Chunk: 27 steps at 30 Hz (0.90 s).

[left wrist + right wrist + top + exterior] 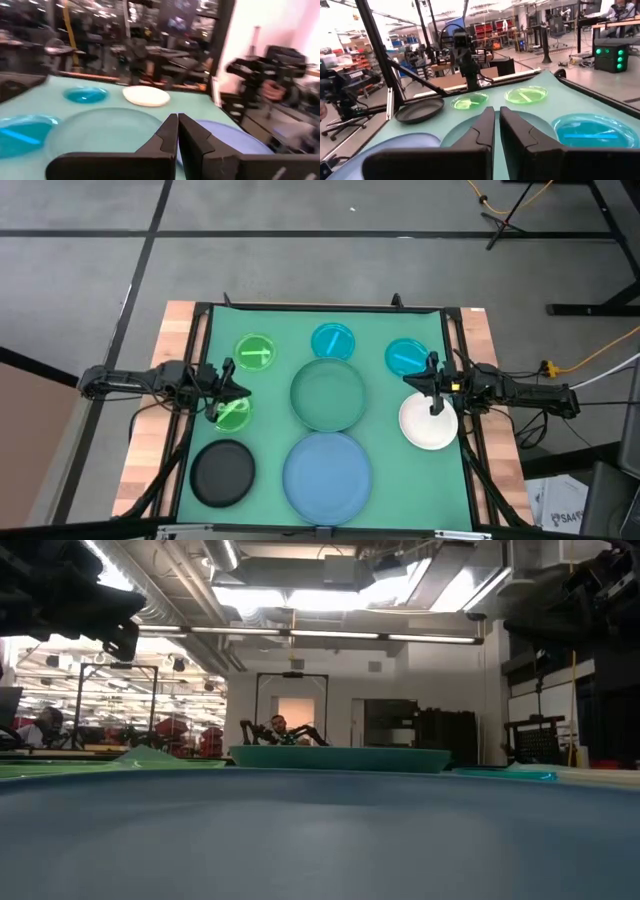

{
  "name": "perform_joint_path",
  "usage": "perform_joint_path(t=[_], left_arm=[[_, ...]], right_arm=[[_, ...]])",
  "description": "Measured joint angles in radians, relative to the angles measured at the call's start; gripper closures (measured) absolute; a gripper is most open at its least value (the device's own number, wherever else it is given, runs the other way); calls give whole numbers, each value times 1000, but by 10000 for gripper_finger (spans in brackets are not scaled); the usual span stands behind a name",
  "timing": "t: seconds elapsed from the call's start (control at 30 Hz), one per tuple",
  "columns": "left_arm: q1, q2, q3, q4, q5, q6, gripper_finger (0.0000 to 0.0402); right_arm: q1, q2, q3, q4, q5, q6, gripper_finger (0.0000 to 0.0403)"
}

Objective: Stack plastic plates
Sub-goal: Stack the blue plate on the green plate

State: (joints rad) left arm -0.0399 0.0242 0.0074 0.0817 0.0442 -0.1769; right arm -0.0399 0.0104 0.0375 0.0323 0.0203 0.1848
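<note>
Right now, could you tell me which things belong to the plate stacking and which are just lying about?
Job:
teal-green plate
blue plate
white plate
black plate
two bright green plates
two cyan plates

Lying about:
green mat
yellow cable

Low view: blue plate (320,835) fills the foreground, cut off by edges, hiding most other plates.

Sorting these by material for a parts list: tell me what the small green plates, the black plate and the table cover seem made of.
The small green plates look like translucent glossy plastic: the mat's colour shows through them. The black plate appears to be opaque plastic with a duller sheen, though its finish is hard to judge. The table cover looks like a smooth matte green mat, possibly fabric or rubber.
</note>
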Motion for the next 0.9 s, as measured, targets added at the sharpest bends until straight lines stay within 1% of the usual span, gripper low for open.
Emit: perform_joint_path(t=[0.1, 0.2, 0.27, 0.37, 0.5, 0.6, 0.73, 0.9], left_arm=[[0, 0, 0, 62, -44, -9, 395], [0, 0, 0, 129, -94, 2, 395], [0, 0, 0, 178, -131, 4, 395], [0, 0, 0, 233, -166, 38, 395], [0, 2, 0, 240, -218, 57, 395], [0, 23, 0, 244, -214, 47, 395], [0, 72, 0, 244, -213, 4, 395], [0, 134, 0, 244, -219, 4, 395]], right_arm=[[0, 6, 0, -8, 14, 1, 380], [0, 30, 0, -1, 49, 7, 380], [0, 57, 0, 15, 71, 19, 380], [0, 117, 0, 46, 77, 25, 380], [0, 241, 0, 148, 72, 37, 380], [1, 354, 4, 256, 58, 70, 380], [1, 531, 71, 270, 7, 79, 380], [2, 726, 176, 250, -64, 100, 380]])
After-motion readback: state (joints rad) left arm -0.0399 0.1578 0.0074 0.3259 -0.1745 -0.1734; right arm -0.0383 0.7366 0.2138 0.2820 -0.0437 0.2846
